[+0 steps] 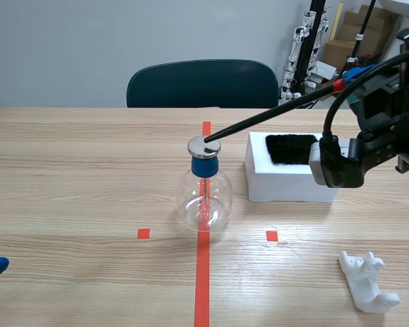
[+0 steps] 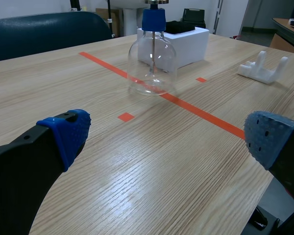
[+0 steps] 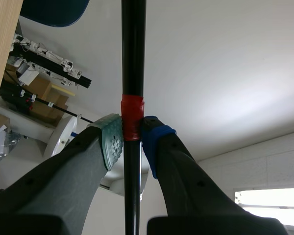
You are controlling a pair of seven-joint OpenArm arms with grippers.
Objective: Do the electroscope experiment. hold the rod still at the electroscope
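Holding step is what's on, I'd say: right jaws are clamped on the rod (image 3: 132,73) at its red tape band (image 3: 132,115), pads (image 3: 112,142) pinching either side. Out ahead of them the rod slants down and its tip sits on, or just about on, the metal disc (image 1: 204,146) topping the electroscope (image 1: 204,194), which stands on the bench (image 1: 68,177). Left jaws gape wide with nothing between them, electroscope well ahead of them. Next move is basically no move: firm grip, tip steady, don't nudge the disc.
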